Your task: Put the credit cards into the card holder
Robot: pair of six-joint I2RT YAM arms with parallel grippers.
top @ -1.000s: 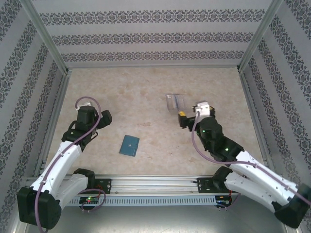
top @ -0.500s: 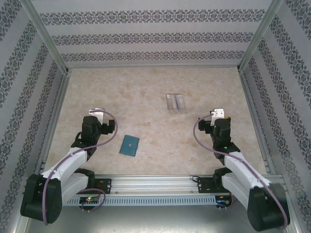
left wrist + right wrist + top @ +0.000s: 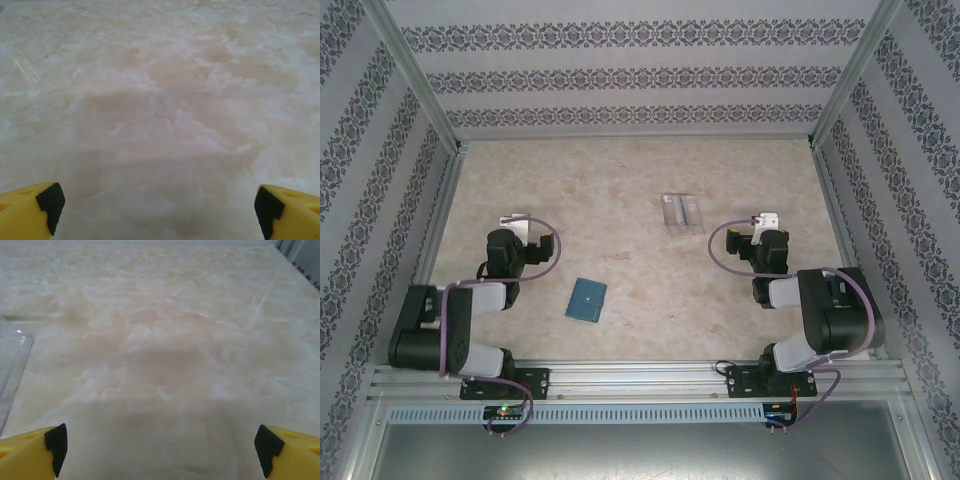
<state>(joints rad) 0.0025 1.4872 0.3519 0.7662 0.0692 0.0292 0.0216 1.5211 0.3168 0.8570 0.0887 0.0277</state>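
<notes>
Left gripper (image 3: 160, 212) and right gripper (image 3: 162, 450) hang spread wide and empty, seemingly poised to begin, the card holder (image 3: 587, 300) flat between them, nearer the left, the credit cards (image 3: 691, 210) apparently propped in a clear stand (image 3: 672, 214) ahead.

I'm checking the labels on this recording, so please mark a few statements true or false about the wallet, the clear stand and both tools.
1. The card holder lies flat on the table. True.
2. The left tool is shut on a card. False: its jaws stand wide open over bare table, with nothing between them.
3. The clear stand sits farther from the arm bases than the card holder. True.
4. The right tool grips the card holder. False: it is open and empty, and the card holder lies apart from it.
</notes>
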